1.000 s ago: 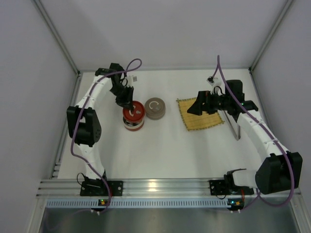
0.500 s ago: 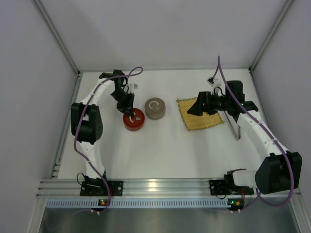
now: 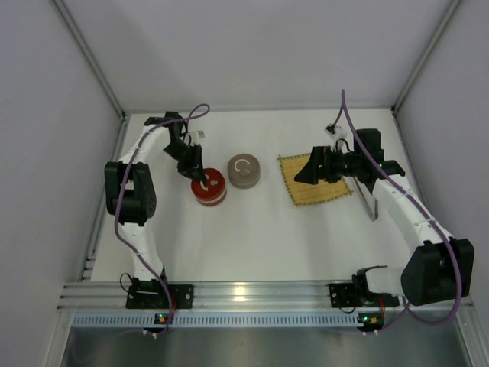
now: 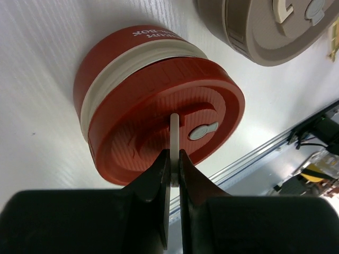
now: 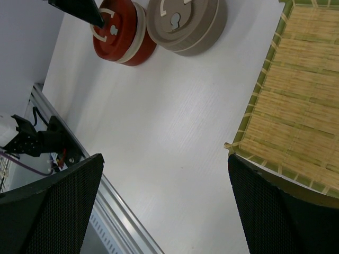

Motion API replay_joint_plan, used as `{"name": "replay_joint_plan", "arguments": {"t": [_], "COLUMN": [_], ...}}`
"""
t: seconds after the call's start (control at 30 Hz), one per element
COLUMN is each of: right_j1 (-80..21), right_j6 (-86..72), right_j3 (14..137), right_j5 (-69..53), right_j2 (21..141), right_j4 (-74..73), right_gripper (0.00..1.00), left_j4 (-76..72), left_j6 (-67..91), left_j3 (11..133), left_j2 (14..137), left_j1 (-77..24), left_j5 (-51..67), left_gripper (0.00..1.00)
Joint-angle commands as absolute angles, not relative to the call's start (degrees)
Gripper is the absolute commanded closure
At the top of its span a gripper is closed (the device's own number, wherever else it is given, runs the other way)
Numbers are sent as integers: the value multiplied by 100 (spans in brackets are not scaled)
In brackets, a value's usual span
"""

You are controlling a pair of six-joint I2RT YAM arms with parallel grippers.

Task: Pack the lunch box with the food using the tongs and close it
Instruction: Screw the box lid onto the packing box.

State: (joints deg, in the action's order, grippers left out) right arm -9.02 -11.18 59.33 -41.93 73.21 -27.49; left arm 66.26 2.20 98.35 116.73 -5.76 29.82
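The red round lunch box [image 3: 208,189] stands left of centre with its red lid on it [image 4: 159,106]. My left gripper [image 4: 174,159] is shut on the lid's thin white handle [image 4: 174,132], straight above the box [image 5: 117,32]. In the top view the left gripper [image 3: 196,173] sits over the box. My right gripper [image 3: 309,170] hangs open and empty over the left edge of the bamboo mat [image 3: 325,189]; its fingers frame bare table [image 5: 164,159]. The grey tongs [image 3: 371,205] lie on the table right of the mat, beside the right arm. The food is hidden.
A tan round container [image 3: 244,170] with a white-handled lid stands just right of the red box [image 4: 265,26]. The mat [image 5: 302,79] lies right of centre. Cage walls close off the left, right and back; the aluminium rail [image 3: 244,294] runs along the near edge.
The red lid, held by my left gripper, has come down from above the box onto it, and the left arm has shifted slightly left. The right arm has not moved.
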Motion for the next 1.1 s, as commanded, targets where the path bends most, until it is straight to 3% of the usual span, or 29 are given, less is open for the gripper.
{"name": "replay_joint_plan", "arguments": {"t": [0.0,0.2,0.37,0.57,1.07], "right_j1": [-773,-773,-782,-773,-782], "right_j6": [-1143,-1160,-1160,-1116,-1108], "right_j3": [5915,5915,5933,5854,5897], "right_j5": [-4307,-4289,-4280,-4184,-4324], "right_j2": [7233,7268,7277,7190,7269], "right_j4": [-2672,-2645,-2628,-2637,-2637], "right_gripper": [1,1,1,1,1], "left_j4": [6303,6196,5714,4826,3630], "left_j6": [702,1897,2302,3189,4140], "left_j3": [9607,9422,8843,7902,7331], "left_j2": [11024,10398,10169,9704,9237], "left_j1": [-580,-773,-773,-773,-747], "left_j5": [3691,2102,2715,2514,2478], "left_gripper": [100,100,100,100,100]}}
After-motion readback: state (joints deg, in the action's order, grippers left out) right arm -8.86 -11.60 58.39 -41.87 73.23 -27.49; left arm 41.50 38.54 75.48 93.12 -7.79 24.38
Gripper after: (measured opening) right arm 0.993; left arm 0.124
